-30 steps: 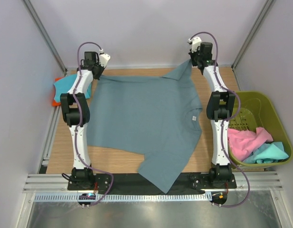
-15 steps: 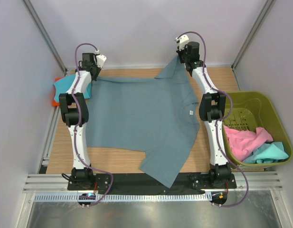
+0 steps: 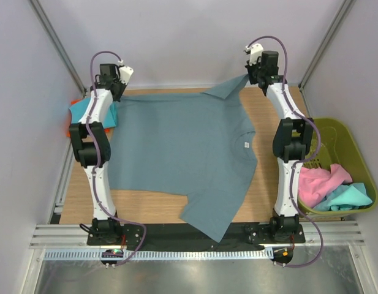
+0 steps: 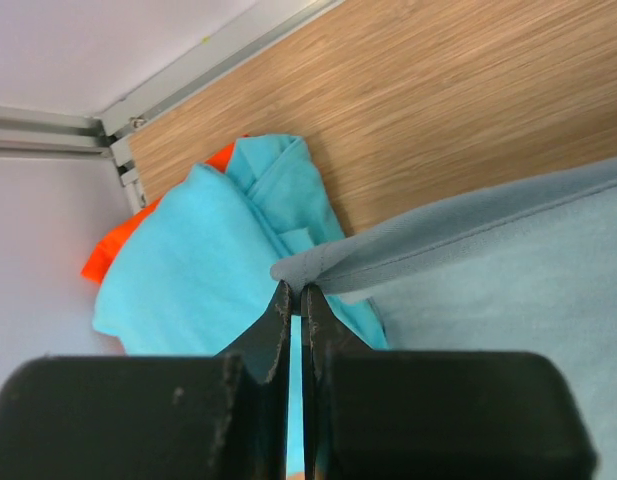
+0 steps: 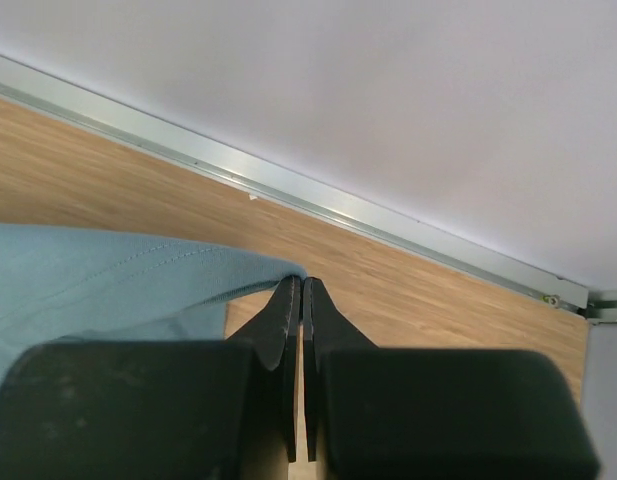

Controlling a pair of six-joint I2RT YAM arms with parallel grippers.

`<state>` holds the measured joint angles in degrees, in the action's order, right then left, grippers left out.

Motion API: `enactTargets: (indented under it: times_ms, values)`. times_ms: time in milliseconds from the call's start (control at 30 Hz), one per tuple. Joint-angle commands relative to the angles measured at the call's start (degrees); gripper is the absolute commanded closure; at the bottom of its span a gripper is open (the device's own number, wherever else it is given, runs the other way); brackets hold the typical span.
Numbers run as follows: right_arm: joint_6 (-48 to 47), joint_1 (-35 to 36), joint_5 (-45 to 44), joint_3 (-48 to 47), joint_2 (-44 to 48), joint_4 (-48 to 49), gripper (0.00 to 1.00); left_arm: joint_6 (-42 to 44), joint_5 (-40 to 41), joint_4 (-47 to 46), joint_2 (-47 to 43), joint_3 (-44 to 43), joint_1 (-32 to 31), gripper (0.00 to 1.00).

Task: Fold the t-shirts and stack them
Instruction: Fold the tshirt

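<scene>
Left pincer (image 4: 296,290) and right pincer (image 5: 296,282) each clamped the slate blue-grey cloth t-shirt (image 3: 182,147) along the far edge of the desk (image 3: 146,205).

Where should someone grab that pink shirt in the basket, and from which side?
Probably best to pinch a bunched fold near the middle of the pink t-shirt, coming straight down from above: it lies crumpled inside the basket, whose walls block the sides.

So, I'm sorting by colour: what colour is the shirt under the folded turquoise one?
Orange shirt, seen best in the left wrist view.
</scene>
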<state>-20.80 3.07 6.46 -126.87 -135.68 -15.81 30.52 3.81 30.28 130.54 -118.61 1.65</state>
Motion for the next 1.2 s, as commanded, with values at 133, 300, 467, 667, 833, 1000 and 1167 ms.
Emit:
enactTargets:
  times_ms: [133,300,467,667,833,1000,1167]
  values:
    - [1.5,0.4,3.6,10.8,16.6,-0.3,0.99,1.0,-1.0,0.7,-8.7,4.0,1.4,1.0]
    - [1.6,1.0,4.8,22.1,23.1,0.1,0.99,0.7,-1.5,0.8,-11.0,7.3,1.5,1.0]
    - [3.0,1.1,6.2,31.1,30.9,-0.4,0.99,0.4,-2.3,1.4,-14.0,11.4,1.4,1.0]
    - [3.9,1.1,7.0,42.4,39.4,-0.7,0.99,-0.3,-2.8,1.5,-18.1,18.4,1.5,1.0]
    - [5.1,1.2,7.3,47.7,45.1,-1.5,0.99,-1.5,-3.0,1.5,-20.7,21.7,1.7,1.0]
    - [6.5,1.2,8.5,50.4,49.5,-3.1,0.99,-2.3,-3.3,2.1,-23.2,23.8,1.8,1.0]
    - [7.9,1.4,9.4,54.9,52.9,-3.6,0.99,-2.9,-3.6,2.8,-25.5,27.7,1.7,1.0]
